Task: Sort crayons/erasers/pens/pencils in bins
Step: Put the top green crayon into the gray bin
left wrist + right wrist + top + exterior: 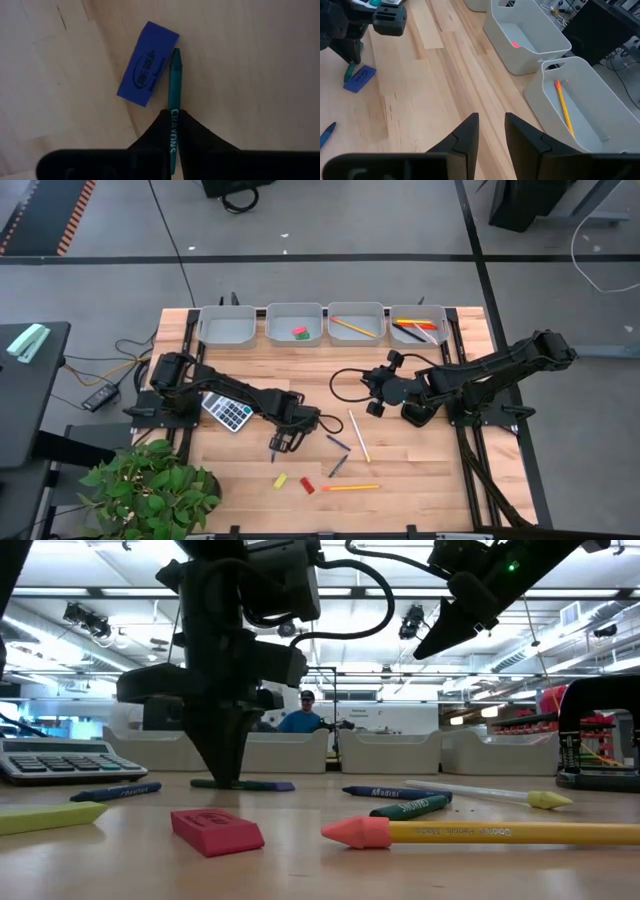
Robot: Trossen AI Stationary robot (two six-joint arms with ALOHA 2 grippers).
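STEP: I'm closing the left gripper [172, 131] on the green crayon [173, 85], lying on the table just beside the blue eraser [148, 63] | CARE: I'm lifting straight, leaving that eraser undisturbed | RIGHT: right gripper [491, 131] hovering apart, fingers parted, empty.

Wooden table [420, 465] carries four bins [296, 323], calculator [227, 412], scattered pencils [358, 435], erasers [280, 480]

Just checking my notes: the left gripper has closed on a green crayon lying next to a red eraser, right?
Not quite: the eraser beside it is blue, as the left wrist view shows. The left gripper is indeed shut on the green crayon.
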